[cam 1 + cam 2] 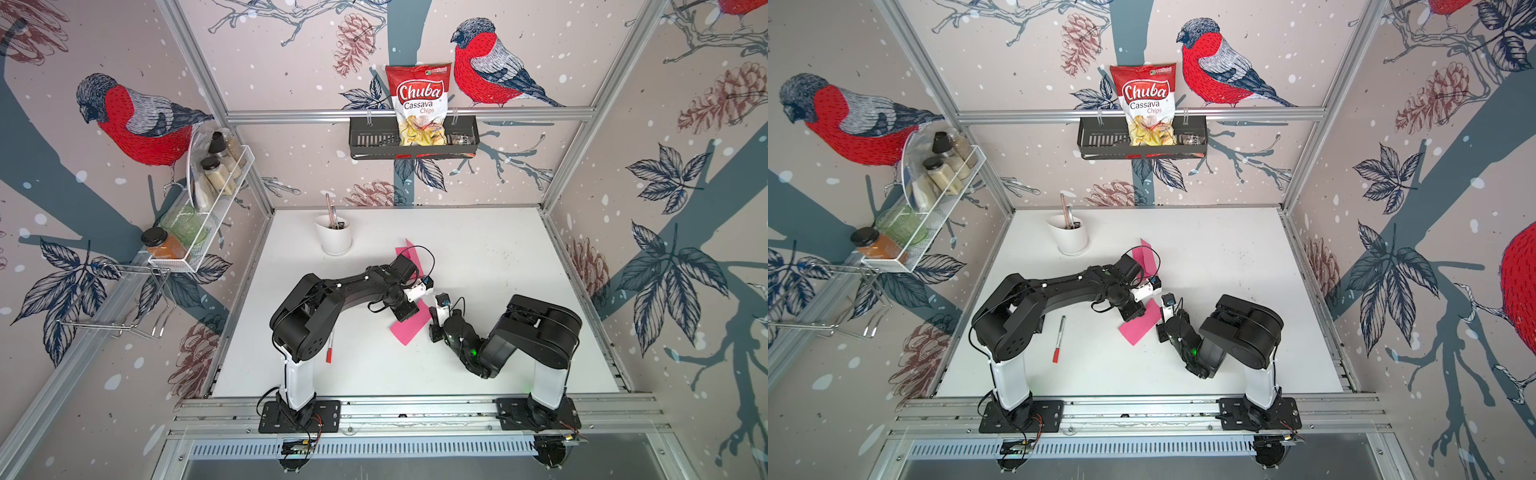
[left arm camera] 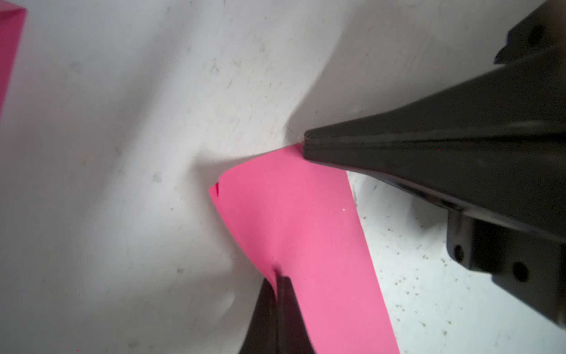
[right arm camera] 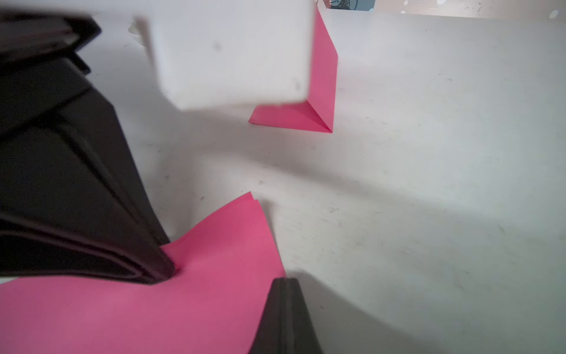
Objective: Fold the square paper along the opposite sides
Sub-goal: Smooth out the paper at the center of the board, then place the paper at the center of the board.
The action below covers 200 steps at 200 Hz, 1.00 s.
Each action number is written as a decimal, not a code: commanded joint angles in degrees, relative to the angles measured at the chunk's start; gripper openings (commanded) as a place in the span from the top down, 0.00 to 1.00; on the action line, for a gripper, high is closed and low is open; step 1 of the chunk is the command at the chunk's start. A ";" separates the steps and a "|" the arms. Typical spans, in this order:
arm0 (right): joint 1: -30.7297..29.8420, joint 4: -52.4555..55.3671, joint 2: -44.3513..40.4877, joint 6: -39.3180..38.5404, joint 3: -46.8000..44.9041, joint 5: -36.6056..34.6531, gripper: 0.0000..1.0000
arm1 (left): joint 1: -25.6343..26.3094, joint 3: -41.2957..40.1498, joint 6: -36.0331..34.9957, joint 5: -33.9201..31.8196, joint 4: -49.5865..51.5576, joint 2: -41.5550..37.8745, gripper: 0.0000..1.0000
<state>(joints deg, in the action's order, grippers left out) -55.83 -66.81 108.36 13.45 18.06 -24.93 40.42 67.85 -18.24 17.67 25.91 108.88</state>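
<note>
The pink square paper (image 1: 409,328) lies folded over in the middle of the white table (image 1: 498,257); two stacked layers show at its far corner (image 3: 251,196). My left gripper (image 2: 278,277) is shut, and the paper's curled edge runs into its jaws. It also shows in the right wrist view (image 3: 167,271), on the paper. My right gripper (image 3: 285,279) is shut at a nearby edge of the paper. In the left wrist view the paper's corner ends in the seam of the right gripper (image 2: 306,144). In both top views the arms hide much of the sheet (image 1: 1138,328).
A second pink paper (image 1: 409,253), folded and partly standing, sits just behind the left arm. A white cup (image 1: 334,237) with utensils stands at the back left. A red-capped marker (image 1: 1058,338) lies by the left arm. Wall racks hold jars (image 1: 216,166) and a chips bag (image 1: 419,104).
</note>
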 commanded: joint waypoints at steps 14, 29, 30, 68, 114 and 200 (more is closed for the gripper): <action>1.19 13.63 0.29 2.44 -0.80 -3.57 1.00 | -0.34 -0.42 -0.04 -2.02 4.15 -0.60 1.00; 2.32 14.14 -1.75 2.90 -1.16 -4.43 1.00 | -0.34 -0.38 0.51 -1.78 3.97 -0.69 1.00; 2.36 14.28 -2.18 2.90 -1.22 -4.43 1.00 | -0.34 -0.37 0.54 -1.77 3.97 -0.69 1.00; 8.15 19.93 -21.83 4.22 -2.24 -1.20 1.00 | -1.06 0.73 6.57 5.83 3.37 -3.43 1.00; 13.21 23.48 -35.09 7.60 -4.39 6.22 1.00 | -2.89 -3.09 28.96 9.61 -8.08 -8.94 1.00; 20.35 36.66 -33.13 12.32 2.25 21.60 1.00 | 1.89 -20.95 71.11 4.41 -53.54 -9.39 1.00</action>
<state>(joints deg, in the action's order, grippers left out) -36.38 -33.52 73.91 24.03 19.05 -9.63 41.91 50.04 38.68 26.41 -11.92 99.57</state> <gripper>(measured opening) 0.058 0.048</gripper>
